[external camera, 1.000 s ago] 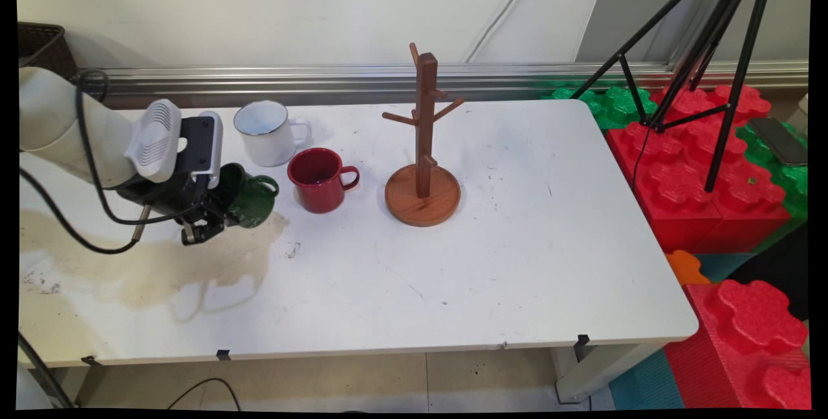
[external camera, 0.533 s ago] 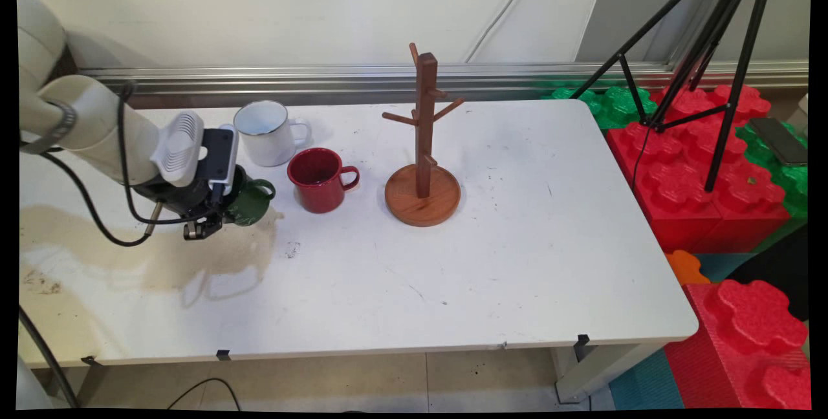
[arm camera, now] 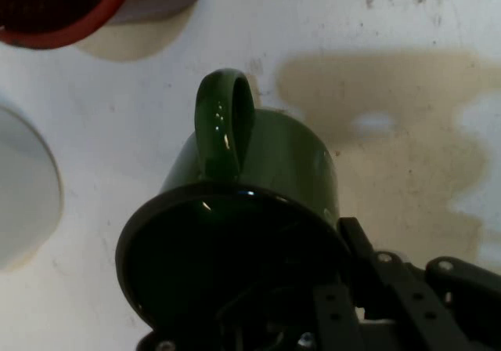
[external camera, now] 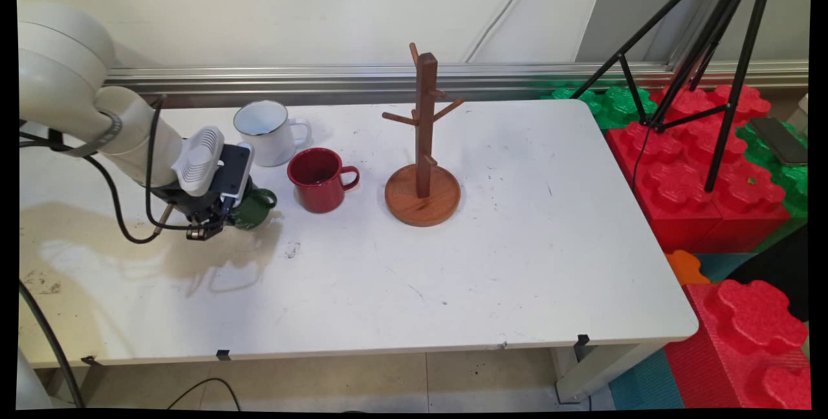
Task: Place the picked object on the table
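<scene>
White rounded arm links seen, grey ring at one joint. Black cables looped loosely beneath forearm. Wrist fitted with white ribbed cover and black box-shaped module. Hand (external camera: 213, 225) black, built of jointed linkage bars; small bright screws and pivot pins seen along bars (arm camera: 391, 288) in hand view. No markings legible.
</scene>
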{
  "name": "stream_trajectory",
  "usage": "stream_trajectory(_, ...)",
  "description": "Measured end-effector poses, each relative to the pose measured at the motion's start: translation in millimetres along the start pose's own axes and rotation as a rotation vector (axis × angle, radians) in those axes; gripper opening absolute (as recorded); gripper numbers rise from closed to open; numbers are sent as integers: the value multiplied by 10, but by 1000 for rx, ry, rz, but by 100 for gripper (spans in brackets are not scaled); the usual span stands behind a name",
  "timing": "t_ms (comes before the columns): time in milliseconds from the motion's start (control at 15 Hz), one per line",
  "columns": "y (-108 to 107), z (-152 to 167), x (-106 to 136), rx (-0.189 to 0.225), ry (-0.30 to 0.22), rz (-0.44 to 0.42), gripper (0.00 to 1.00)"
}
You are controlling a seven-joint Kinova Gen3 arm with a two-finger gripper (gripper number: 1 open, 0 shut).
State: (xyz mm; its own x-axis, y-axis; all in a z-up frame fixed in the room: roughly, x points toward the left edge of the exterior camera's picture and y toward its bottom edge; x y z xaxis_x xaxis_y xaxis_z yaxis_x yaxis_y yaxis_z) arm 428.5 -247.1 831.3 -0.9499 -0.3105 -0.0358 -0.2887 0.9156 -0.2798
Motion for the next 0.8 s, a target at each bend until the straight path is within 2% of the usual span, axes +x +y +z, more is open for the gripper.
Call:
stream_trajectory(267,-45,121,10,-9,-22,68,0)
stream_trajectory(333,-55,145,9,-11,-26,84,100)
stream_trajectory(800,-135,198,-14,-10,-26,127,100)
